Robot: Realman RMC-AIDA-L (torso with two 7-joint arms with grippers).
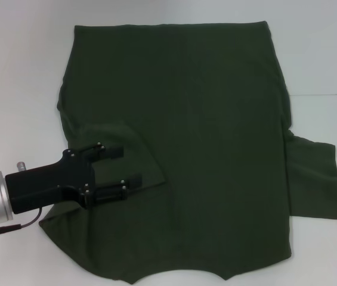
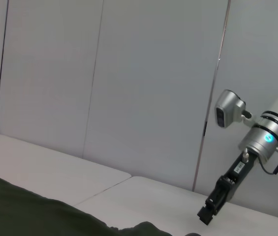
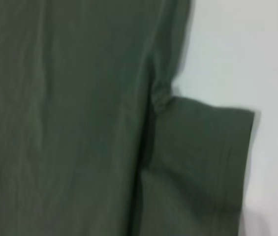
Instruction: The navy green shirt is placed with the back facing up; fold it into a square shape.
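You have the table (image 1: pixel 13 53), white, with the shirt (image 1: pixel 204 149) spread flat across most of it, hem at the far side and collar edge toward the robot. Its left sleeve is folded in over the body and lies under your left gripper (image 1: pixel 122 171); the right sleeve (image 1: pixel 320 182) lies flat, spread out to the side on the table. Your left gripper sits low over that folded sleeve, jaws spread wide, one finger on each side of the fold, gripping nothing. Your right gripper (image 2: pixel 206 215) hangs off the shirt's right edge, just beyond the sleeve; you cannot tell how its jaws stand.
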